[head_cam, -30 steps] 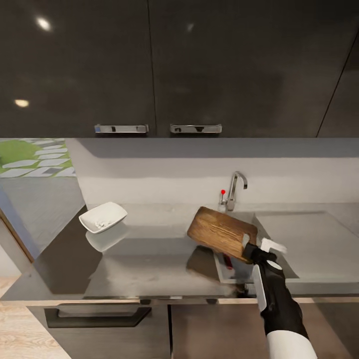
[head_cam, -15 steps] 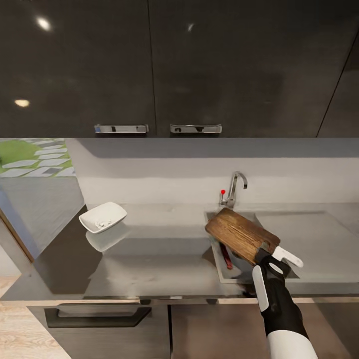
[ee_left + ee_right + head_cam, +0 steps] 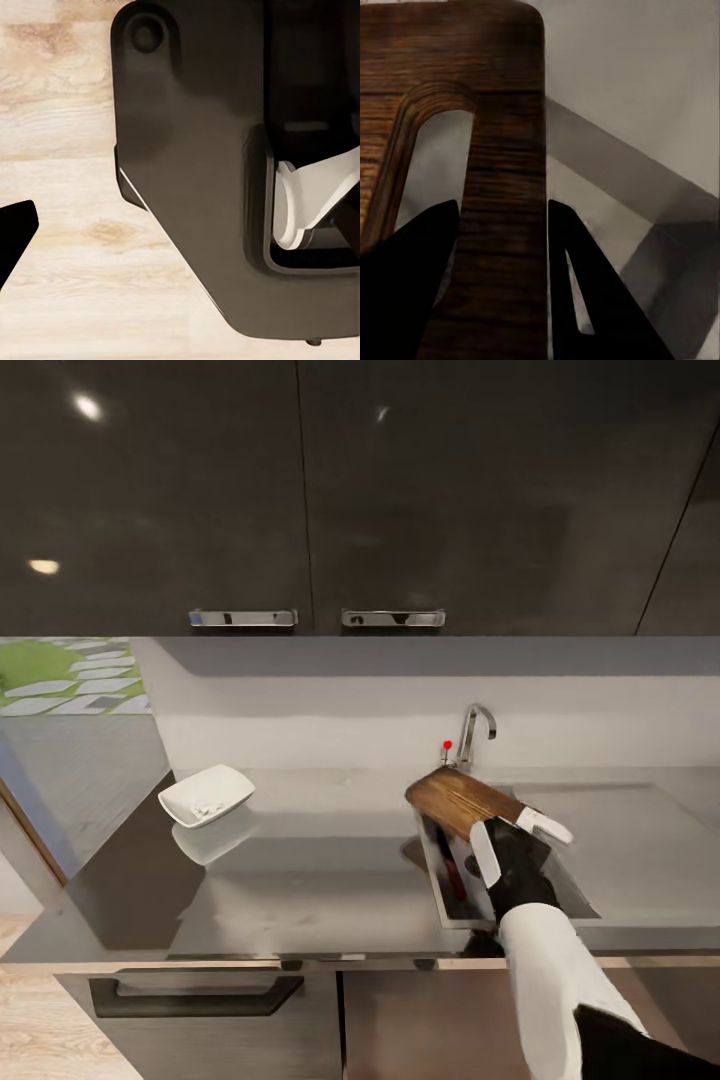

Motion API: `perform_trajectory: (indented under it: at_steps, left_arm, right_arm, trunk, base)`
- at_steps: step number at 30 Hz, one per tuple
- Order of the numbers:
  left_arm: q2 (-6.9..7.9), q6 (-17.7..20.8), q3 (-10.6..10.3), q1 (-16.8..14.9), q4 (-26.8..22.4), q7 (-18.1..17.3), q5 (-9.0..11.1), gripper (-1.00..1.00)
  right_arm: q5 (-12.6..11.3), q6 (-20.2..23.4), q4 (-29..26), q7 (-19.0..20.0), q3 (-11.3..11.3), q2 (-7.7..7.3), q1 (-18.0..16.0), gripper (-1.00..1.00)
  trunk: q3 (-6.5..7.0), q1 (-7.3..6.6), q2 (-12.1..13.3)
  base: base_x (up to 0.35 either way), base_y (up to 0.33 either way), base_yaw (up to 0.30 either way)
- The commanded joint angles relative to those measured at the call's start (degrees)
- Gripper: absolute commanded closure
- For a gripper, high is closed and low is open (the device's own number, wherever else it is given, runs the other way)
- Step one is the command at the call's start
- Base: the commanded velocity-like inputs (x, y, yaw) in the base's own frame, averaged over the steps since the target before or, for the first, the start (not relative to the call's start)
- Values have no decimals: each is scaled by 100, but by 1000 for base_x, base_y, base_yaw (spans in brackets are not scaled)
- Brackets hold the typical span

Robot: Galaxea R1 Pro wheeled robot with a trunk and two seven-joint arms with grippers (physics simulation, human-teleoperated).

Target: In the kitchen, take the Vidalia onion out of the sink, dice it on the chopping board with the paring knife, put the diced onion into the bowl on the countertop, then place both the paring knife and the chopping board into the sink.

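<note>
brown board (image 3: pixel 462 801) gripped tight in right gripper (image 3: pixel 508 838), tilted over sink (image 3: pixel 575 890); knife (image 3: pixel 449 872) inside already; next, lower and let go.

Right arm, white forearm and black wrist, reaching forward from the lower right of the head view to the near part of the sink (image 3: pixel 590 908). Right gripper (image 3: pixel 512 838) with its two fingers closed on the handle-slot end of the chopping board (image 3: pixel 462 801), which it holds tilted over the sink; in the right wrist view the dark fingers (image 3: pixel 405 292) clamp the wooden strip beside the slot. Left wrist camera faces the robot's own dark body panel (image 3: pixel 195 172).
</note>
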Motion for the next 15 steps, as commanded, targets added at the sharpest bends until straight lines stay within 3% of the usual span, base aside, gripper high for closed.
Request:
perform_trajectory:
  at_steps: [1, 3, 7, 12, 15]
  left_arm:
    - [6, -11, -25, 1, -7, 23, 2, -100]
    - [9, -14, -25, 1, -3, 23, -3, -100]
    - [4, -16, -25, 1, -3, 22, -15, -100]
    - [9, -12, -25, 1, 2, 22, -17, -100]
    - [11, -9, -25, 1, 7, 22, -6, -100]
  right_arm:
    - [67, 35, 300, -225, -7, -1, -392, 100]
    - [64, 24, 545, -418, -9, -9, -656, 100]
    - [16, -141, 1052, -804, -50, -208, -971, 100]
    - [-368, -1062, 1784, -1029, -327, -249, -1009, 100]
    - [-454, -1625, 2179, -1169, -402, -246, -1011, 100]
  trunk:
    - [-12, 3, -15]
    - [-12, 3, -15]
    - [-12, 3, -15]
    - [-12, 3, -15]
    - [-12, 3, -15]
  base:
    - [0, 0, 0]
    - [0, 0, 0]
    - [0, 0, 0]
    - [0, 0, 0]
    - [7, 2, 0]
